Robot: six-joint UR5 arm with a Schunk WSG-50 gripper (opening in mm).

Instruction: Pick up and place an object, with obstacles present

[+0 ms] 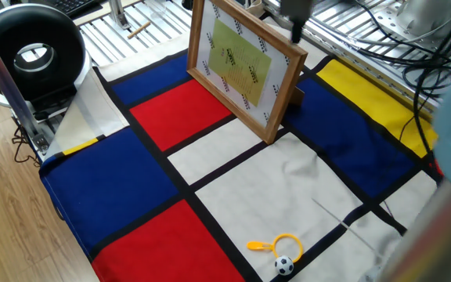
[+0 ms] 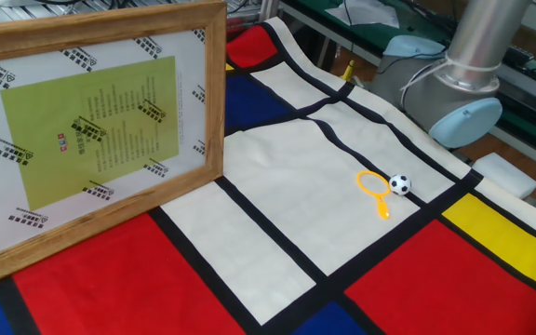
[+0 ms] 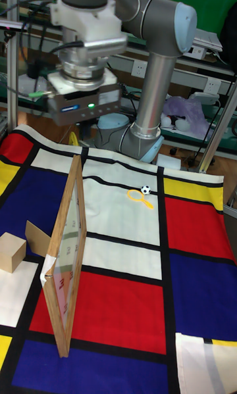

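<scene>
The wooden cube rests on the surface cloth at its left edge in the tall fixed view, on the rear side of the picture frame, just beside the frame's tan back support. The frame stands upright on its long edge across a red panel. My fingers hang above the frame's top rail in one fixed view; they are blurred, so I cannot tell their opening. Well apart, on a white panel, a yellow ring lies just beside a small football
</scene>
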